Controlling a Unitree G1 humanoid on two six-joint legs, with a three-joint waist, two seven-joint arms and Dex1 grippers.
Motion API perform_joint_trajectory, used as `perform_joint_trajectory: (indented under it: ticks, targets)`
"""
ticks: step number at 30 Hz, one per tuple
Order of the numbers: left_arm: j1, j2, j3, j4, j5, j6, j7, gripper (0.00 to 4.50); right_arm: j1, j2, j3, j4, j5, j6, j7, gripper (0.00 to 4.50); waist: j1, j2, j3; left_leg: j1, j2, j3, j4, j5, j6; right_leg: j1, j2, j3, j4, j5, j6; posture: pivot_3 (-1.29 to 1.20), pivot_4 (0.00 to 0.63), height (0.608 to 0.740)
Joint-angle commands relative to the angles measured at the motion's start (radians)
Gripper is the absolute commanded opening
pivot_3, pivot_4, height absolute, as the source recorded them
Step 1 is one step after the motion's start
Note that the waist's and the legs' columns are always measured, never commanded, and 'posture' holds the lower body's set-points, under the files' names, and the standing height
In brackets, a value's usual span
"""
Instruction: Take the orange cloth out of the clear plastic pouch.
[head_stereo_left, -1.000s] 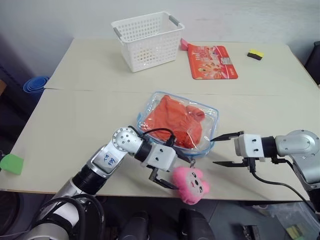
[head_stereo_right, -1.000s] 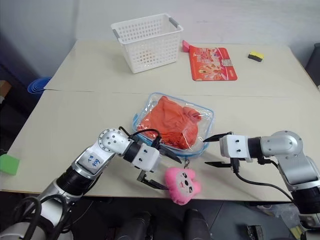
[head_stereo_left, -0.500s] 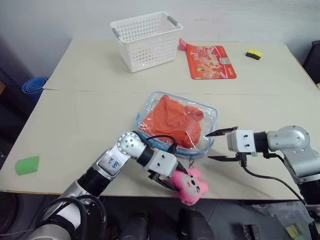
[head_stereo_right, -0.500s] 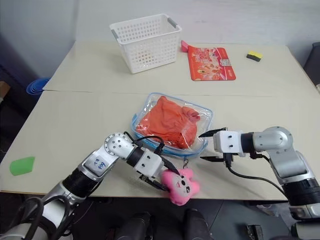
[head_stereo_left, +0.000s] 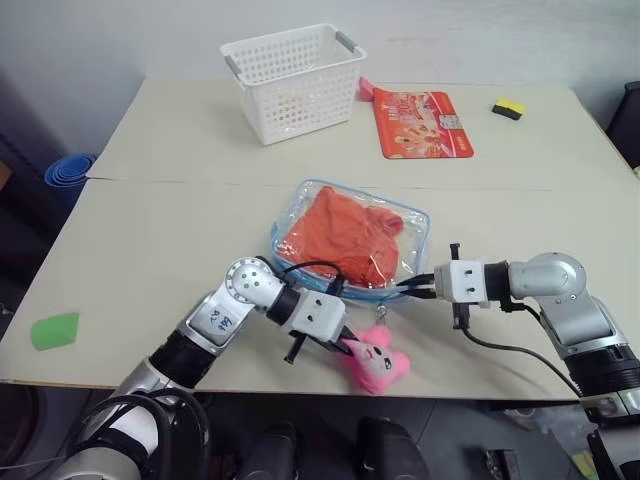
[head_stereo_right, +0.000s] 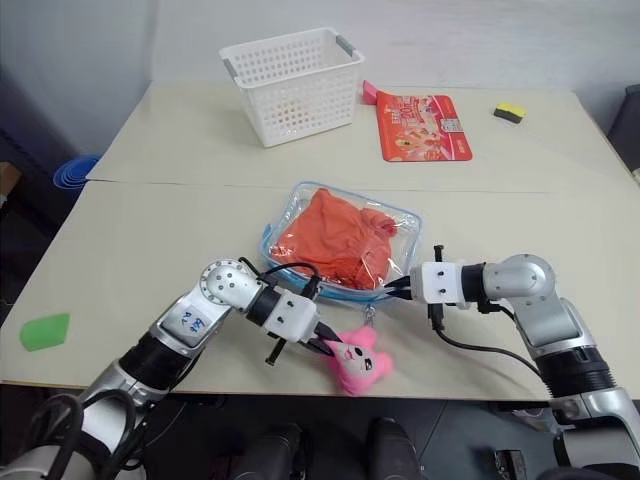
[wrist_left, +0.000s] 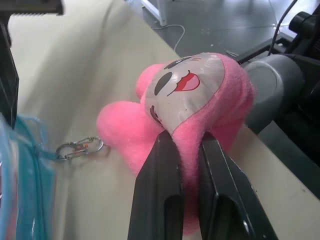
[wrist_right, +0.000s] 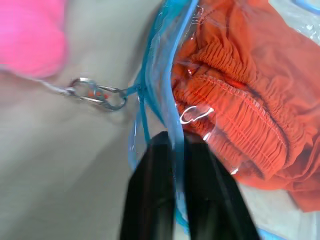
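The clear plastic pouch (head_stereo_left: 414, 243) with blue zipper edging lies on the near half of the table, and the orange cloth (head_stereo_left: 345, 232) is bunched inside it. My right gripper (head_stereo_left: 412, 287) is shut on the pouch's near right blue edge (wrist_right: 165, 90), with the cloth (wrist_right: 240, 100) just behind the plastic. A pink plush charm (head_stereo_left: 378, 362) hangs off that corner by a small metal clip (wrist_left: 80, 147), at the table's front edge. My left gripper (head_stereo_left: 345, 348) is shut on this plush (wrist_left: 200, 100), its fingers (wrist_left: 157, 200) pinching the fur.
A white lattice basket (head_stereo_left: 293, 80) stands at the back left, with a flat red packet (head_stereo_left: 422, 122) to its right and a small yellow-and-black block (head_stereo_left: 509, 108) further right. On the table at front left is a green block, and off the table at left are blue discs (head_stereo_left: 68, 168).
My left gripper closed on the pink plush. My right gripper moved left to the pouch's edge and shut on it.
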Motion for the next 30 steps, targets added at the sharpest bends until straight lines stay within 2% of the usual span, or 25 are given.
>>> perform_joint_trajectory:
  ticks: [1,7,11,14,18,24,27,30]
  targets:
    - [0.029,0.021,0.027,-0.049,0.002,0.040,0.031,0.01,0.005,-0.025,-0.017,-0.003,0.005,-0.043,0.005,0.00,0.000,0.000,0.000,0.000,0.000,0.000,0.000,0.000,0.000,0.000,0.000,0.000,0.000,0.000,0.000,0.00,0.150,0.740]
    - [0.130,0.094,0.181,-0.196,-0.088,0.257,0.125,0.01,-0.030,-0.061,-0.019,0.107,-0.056,-0.226,-0.009,0.00,-0.005,0.000,0.000,0.000,0.000,0.000,0.000,0.000,0.000,0.000,-0.001,0.001,0.001,0.000,0.000,0.00,0.150,0.740]
    - [0.250,0.199,0.385,-0.341,-0.224,0.447,0.183,0.01,-0.055,-0.090,-0.028,0.189,-0.013,-0.331,0.039,0.00,-0.023,0.001,0.000,0.001,0.002,-0.001,0.000,0.000,-0.001,0.000,-0.003,0.001,0.000,0.000,0.000,0.00,0.150,0.740]
    - [0.336,0.264,0.508,-0.399,-0.280,0.521,0.216,0.01,-0.064,-0.103,-0.030,0.223,0.014,-0.367,0.060,0.00,-0.025,0.001,0.001,0.001,0.002,-0.001,-0.001,0.000,-0.001,0.000,-0.003,0.001,-0.001,0.000,0.000,0.00,0.150,0.740]
    - [0.419,0.329,0.627,-0.384,-0.289,0.532,0.253,0.01,-0.070,-0.119,-0.031,0.261,0.034,-0.415,0.088,0.00,-0.022,0.001,0.001,0.001,0.002,-0.001,-0.001,0.000,-0.001,0.000,-0.004,0.001,-0.001,0.000,0.000,0.00,0.150,0.740]
    - [0.474,0.422,0.784,-0.199,-0.253,0.459,0.281,0.01,-0.091,-0.138,-0.023,0.348,0.031,-0.491,0.109,0.00,-0.024,0.002,0.001,0.001,0.002,-0.001,-0.001,0.000,-0.002,0.000,-0.004,0.001,-0.002,0.000,-0.001,0.00,0.150,0.740]
    - [0.460,0.428,0.795,-0.176,-0.279,0.462,0.287,0.01,-0.098,-0.135,-0.016,0.361,0.041,-0.500,0.122,0.00,-0.025,0.003,0.002,0.001,0.002,-0.001,-0.001,-0.001,-0.002,0.000,-0.004,0.001,-0.002,0.000,-0.001,0.00,0.150,0.740]
    - [0.459,0.399,0.746,-0.222,-0.297,0.469,0.289,0.01,-0.099,-0.120,-0.011,0.338,0.061,-0.476,0.131,0.00,-0.025,0.003,0.002,0.001,0.002,-0.001,-0.001,-0.001,-0.002,0.000,-0.004,0.001,-0.002,0.000,-0.001,0.00,0.150,0.740]
